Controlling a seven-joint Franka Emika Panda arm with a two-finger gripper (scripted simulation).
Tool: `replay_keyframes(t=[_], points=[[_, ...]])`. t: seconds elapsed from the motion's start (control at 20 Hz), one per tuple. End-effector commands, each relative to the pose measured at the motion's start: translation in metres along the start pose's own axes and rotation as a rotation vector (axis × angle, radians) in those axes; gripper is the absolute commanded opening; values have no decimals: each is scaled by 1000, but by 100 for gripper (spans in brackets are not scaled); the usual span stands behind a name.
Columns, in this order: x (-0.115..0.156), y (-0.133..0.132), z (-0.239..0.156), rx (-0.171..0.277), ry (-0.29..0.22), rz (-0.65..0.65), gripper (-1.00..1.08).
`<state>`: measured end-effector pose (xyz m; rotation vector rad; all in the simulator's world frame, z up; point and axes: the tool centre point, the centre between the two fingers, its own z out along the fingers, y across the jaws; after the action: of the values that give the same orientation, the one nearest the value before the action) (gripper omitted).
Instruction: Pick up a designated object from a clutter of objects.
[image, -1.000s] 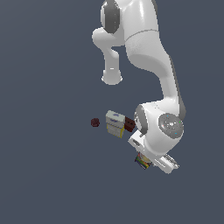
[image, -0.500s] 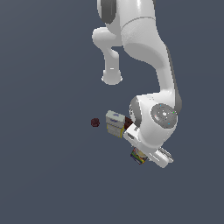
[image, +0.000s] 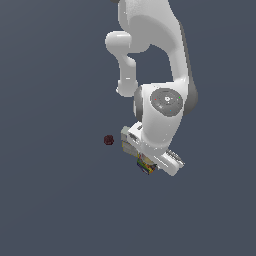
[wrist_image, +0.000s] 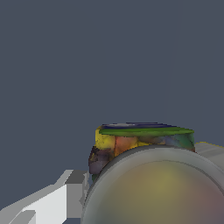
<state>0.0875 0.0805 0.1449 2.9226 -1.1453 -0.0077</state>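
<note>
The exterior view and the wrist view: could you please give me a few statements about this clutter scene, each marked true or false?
1. The tiny dark red piece lies apart from the other items, toward the exterior view's left. True.
2. The arm's wrist covers much of the white-and-yellow box in the exterior view. True.
3. The multicoloured piece fills no part of the wrist view. False: it sits close in front of that camera, showing yellow, red and green patches.
4. The tiny dark red piece rests on top of the white-and-yellow box. False: it lies on the floor, clear of the box.
5. The tool is plainly seen wide open. False: its fingers are hidden in both views.
</note>
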Motion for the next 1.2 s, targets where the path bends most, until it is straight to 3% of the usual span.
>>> replay_keyframes(t=[0.0,1.15], points=[[5,19,-21,4,3,1,-100],[48,220,-221,7,0,1,-100]])
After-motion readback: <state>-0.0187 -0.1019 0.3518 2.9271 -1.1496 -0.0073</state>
